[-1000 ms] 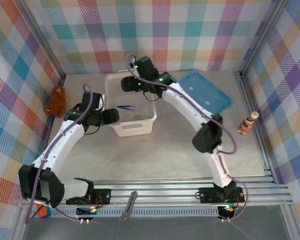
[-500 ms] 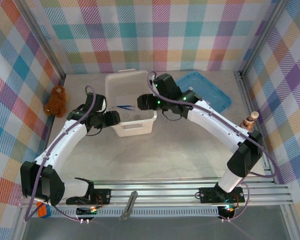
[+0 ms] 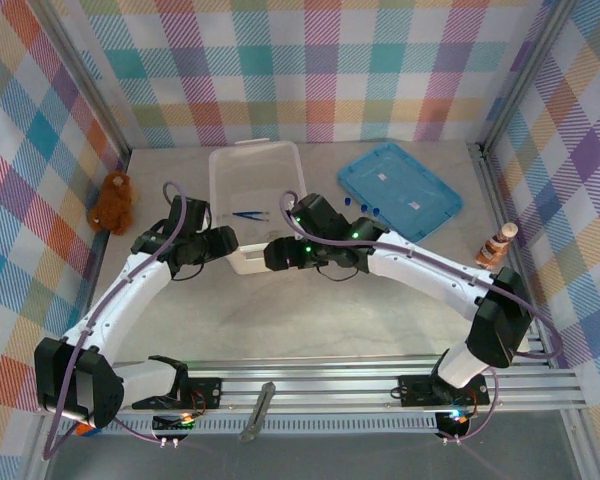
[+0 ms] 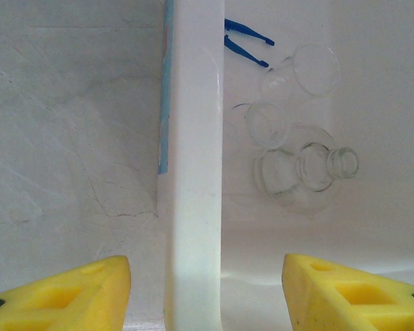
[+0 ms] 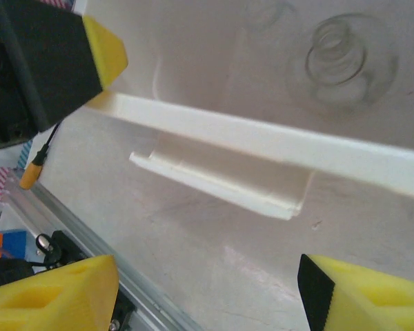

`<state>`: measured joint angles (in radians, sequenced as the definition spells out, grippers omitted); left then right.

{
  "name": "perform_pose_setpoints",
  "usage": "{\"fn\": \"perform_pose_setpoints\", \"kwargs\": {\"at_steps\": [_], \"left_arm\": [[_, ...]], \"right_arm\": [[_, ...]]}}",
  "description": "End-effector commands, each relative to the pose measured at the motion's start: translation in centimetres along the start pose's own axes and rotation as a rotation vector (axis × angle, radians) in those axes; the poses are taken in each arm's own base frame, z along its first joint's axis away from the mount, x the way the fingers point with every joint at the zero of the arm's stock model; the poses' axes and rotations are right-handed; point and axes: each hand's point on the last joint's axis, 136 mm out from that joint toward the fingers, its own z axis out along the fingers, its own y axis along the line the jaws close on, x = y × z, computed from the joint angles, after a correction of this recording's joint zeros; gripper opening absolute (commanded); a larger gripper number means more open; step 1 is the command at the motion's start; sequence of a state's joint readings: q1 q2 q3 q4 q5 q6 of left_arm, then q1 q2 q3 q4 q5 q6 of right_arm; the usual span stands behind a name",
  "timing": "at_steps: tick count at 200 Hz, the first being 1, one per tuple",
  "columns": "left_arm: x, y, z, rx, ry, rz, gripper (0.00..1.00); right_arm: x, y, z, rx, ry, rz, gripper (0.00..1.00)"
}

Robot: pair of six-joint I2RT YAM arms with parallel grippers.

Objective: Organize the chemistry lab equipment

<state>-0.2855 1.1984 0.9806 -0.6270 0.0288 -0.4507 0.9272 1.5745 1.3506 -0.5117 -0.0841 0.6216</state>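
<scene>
If tugged unevenly, with left gripper [image 4: 207, 279] spread astride one wall and right gripper [image 5: 207, 286] spread empty by the near wall, could tip the white rectangular plastic bin [image 4: 193, 172] and crack the small clear glass beakers [image 4: 314, 69] and round clear glass flask [image 4: 305, 176] lying inside.

A white plastic box [image 3: 248, 263] has 1 wall in the gap between the jaws of the left gripper [image 3: 232, 240]. A small brown teddy bear [image 3: 112, 200] sits far to their left. Far right of the jaws of the right gripper [image 3: 270, 255] stands a brown-and-white bottle-shaped figure [image 3: 495, 247]. A flat blue plastic lid [image 3: 400, 190] lies behind them.
</scene>
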Motion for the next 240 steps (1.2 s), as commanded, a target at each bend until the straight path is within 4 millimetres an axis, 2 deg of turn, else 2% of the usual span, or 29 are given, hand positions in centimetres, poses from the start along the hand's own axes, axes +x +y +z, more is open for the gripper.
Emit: {"fn": "perform_pose_setpoints", "kwargs": {"at_steps": [1,39,81,130,159,240], "left_arm": [[1.9,0.7,0.1,-0.034,0.054,-0.002,0.59],[2.8,0.0,0.8,-0.033,0.075,0.018,0.59],[3.6,0.1,0.8,-0.032,0.076,0.014,0.59],[4.8,-0.1,0.2,-0.021,0.078,0.013,0.59],[5.3,-0.4,0.2,-0.013,0.085,0.009,0.59],[6.4,-5.2,0.3,0.074,0.092,0.033,0.58]], "right_arm": [[-0.3,0.6,-0.1,-0.036,-0.017,0.027,0.71],[-0.8,-0.9,0.7,0.047,-0.027,0.008,0.72],[-2.2,-3.0,1.6,0.076,-0.039,0.036,0.72],[-4.5,-4.7,1.3,0.085,-0.08,0.05,0.72],[-5.6,-4.9,1.2,0.073,-0.093,0.051,0.72],[-8.9,-6.0,0.8,0.031,-0.135,0.076,0.72]]}}
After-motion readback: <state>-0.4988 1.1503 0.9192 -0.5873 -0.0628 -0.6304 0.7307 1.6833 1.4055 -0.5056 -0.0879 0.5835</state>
